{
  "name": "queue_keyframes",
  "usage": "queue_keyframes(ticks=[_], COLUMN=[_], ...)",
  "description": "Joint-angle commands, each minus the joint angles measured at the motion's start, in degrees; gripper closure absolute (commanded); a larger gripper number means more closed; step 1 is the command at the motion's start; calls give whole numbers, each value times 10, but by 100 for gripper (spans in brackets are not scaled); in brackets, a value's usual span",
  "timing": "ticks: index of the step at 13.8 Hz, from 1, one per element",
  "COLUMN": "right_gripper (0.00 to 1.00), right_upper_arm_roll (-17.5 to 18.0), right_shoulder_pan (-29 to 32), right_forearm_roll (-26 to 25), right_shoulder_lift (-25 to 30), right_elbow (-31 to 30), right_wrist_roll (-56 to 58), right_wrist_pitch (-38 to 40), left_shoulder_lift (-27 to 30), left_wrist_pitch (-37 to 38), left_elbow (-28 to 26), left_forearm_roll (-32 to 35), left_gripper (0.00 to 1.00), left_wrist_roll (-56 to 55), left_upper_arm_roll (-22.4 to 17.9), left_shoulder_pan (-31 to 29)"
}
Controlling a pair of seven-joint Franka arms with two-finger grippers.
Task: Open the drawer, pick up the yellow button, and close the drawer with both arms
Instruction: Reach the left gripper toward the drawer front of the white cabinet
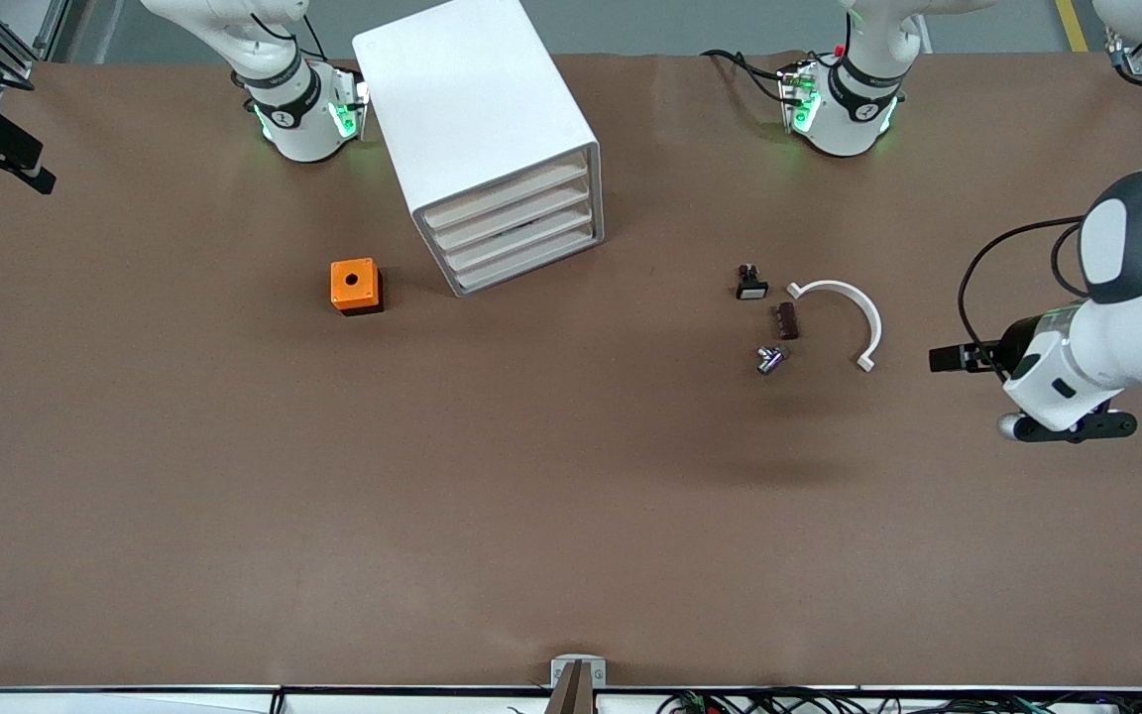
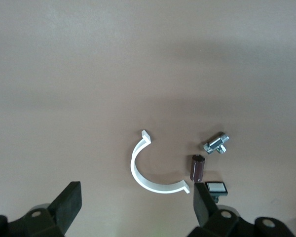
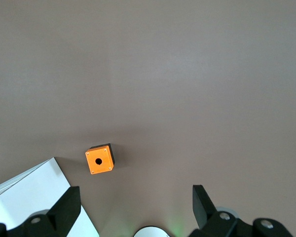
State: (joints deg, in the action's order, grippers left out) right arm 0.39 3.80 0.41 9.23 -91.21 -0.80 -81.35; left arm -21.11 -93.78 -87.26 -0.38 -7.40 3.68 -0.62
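Drawers [image 1: 516, 230] in the big white plastic cabinet [image 1: 472, 109] all sit closed, but the small orange-capped button is in plain view. Left gripper [image 2: 135, 205] hangs spread over table [image 1: 333, 496] near a white curved clip [image 2: 148, 170]; right gripper [image 3: 133, 205] spread near an orange cube [image 3: 99, 159]. Pulling one-handed could drag the light cabinet; choosing the wrong drawer wastes effort.
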Motion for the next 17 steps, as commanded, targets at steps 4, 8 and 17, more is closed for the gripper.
queue_keyframes(ticks=[4,8,17], right_gripper=[0,0,0], right_upper_arm_roll=[2,2,2], right_shoulder_pan=[7,5,7], right_forearm_roll=[6,6,6], right_shoulder_lift=[11,11,11], right_elbow=[-10,-10,-11], right_wrist_roll=[-7,-7,-7], right_wrist_pitch=[1,3,11], left_shoulder_lift=[-34,-41,-58], left_wrist_pitch=[-4,0,38], left_elbow=[12,15,53], left_forearm_roll=[4,2,-138], left_gripper=[0,0,0], left_wrist_roll=[-116,-190,-477], left_upper_arm_roll=[6,7,7], left_shoulder_pan=[27,61,127])
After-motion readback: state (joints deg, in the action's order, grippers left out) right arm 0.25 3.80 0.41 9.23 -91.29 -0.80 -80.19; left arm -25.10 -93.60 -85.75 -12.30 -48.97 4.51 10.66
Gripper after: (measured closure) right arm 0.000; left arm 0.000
